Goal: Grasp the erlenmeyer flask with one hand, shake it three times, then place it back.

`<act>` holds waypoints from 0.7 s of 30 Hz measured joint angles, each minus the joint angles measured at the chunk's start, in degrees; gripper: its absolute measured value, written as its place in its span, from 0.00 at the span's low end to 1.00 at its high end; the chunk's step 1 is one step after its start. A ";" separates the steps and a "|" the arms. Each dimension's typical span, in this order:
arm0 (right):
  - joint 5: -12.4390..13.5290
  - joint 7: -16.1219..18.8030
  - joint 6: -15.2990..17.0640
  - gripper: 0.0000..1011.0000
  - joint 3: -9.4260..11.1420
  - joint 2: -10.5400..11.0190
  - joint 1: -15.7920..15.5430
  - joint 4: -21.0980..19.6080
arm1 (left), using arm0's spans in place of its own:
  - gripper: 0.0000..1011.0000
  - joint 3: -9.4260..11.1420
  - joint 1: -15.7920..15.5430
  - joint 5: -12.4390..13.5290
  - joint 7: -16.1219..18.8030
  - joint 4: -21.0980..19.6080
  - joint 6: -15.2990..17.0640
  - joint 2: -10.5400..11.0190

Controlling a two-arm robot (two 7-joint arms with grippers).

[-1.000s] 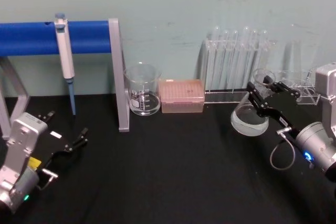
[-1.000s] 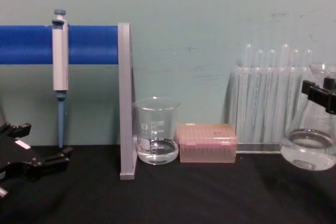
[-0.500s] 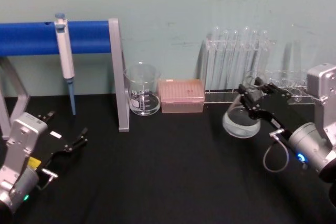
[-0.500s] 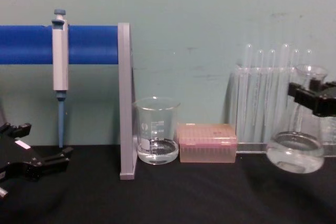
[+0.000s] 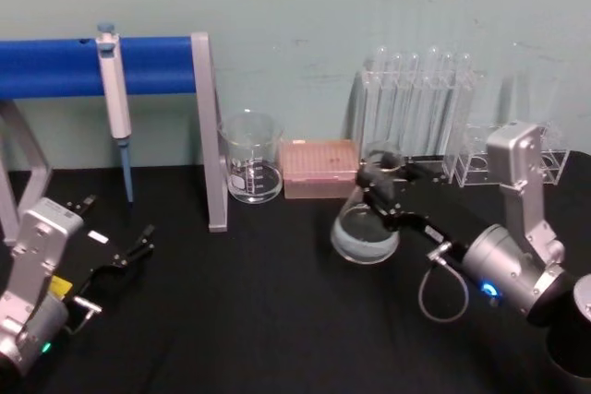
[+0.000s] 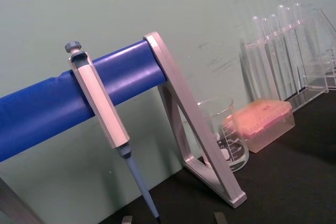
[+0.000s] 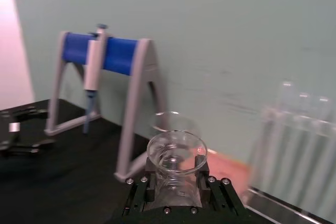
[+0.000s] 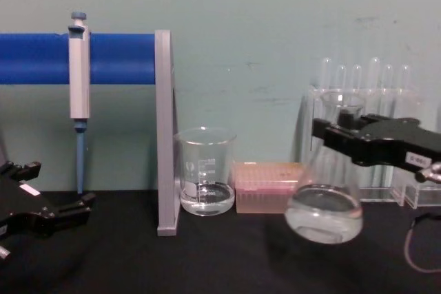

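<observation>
The erlenmeyer flask [image 5: 363, 237] hangs off the black table [image 5: 277, 320], near the middle of the workspace and a little to the robot's right, with its wide base tipped and a shallow pool of clear liquid lying in it. In the chest view the flask [image 8: 324, 208] shows its bottom clear of the tabletop, in front of the pink pipette-tip box [image 8: 265, 187] and the rack of test tubes [image 8: 358, 94]. The right gripper [image 5: 380, 182] is clamped around the flask's narrow neck just under the flared rim, its fingers closed on the glass from both sides; the right wrist view looks at a slant into the open mouth between them [image 7: 176, 153]. Left of the tip box stands a glass beaker [image 5: 251, 168] holding a little liquid, beside the grey upright of the blue bar stand [image 5: 148, 64], where a pipette [image 5: 113, 89] hangs. The left gripper [image 5: 120, 220] rests low at the table's near left, fingers spread and holding nothing.
</observation>
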 joint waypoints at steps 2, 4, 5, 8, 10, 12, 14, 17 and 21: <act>0.36 1.32 -0.04 0.45 -0.84 0.04 0.17 -0.12 | 0.99 0.00 0.00 0.00 0.00 0.00 0.00 0.00; 0.63 2.17 -0.12 0.45 -1.48 0.10 0.31 -0.18 | 0.99 0.00 0.00 0.00 0.00 0.00 0.00 0.00; 0.78 2.61 -0.17 0.45 -1.75 0.13 0.38 -0.19 | 0.99 0.00 0.00 0.00 0.00 0.00 0.00 0.00; 1.42 4.28 -0.46 0.45 -2.84 0.36 0.69 -0.21 | 0.99 0.00 0.00 0.00 0.00 0.00 0.00 0.00; 1.92 5.58 -0.70 0.45 -3.79 0.57 0.95 -0.25 | 0.99 0.00 0.00 0.00 0.00 0.00 0.00 0.00; 2.43 6.94 -1.07 0.45 -4.68 0.86 1.28 -0.25 | 0.99 0.00 0.00 0.00 0.00 0.00 0.00 0.00; 2.91 8.25 -1.44 0.45 -5.56 1.11 1.64 -0.22 | 0.99 0.00 0.00 0.00 0.00 0.00 0.00 0.00; 3.33 9.11 -1.69 0.45 -6.24 1.32 1.92 -0.14 | 0.99 0.00 0.00 0.00 0.00 0.00 0.00 0.00; 4.09 10.20 -2.01 0.45 -7.32 1.73 2.37 -0.02 | 0.99 0.00 0.00 0.00 0.00 0.00 0.00 0.00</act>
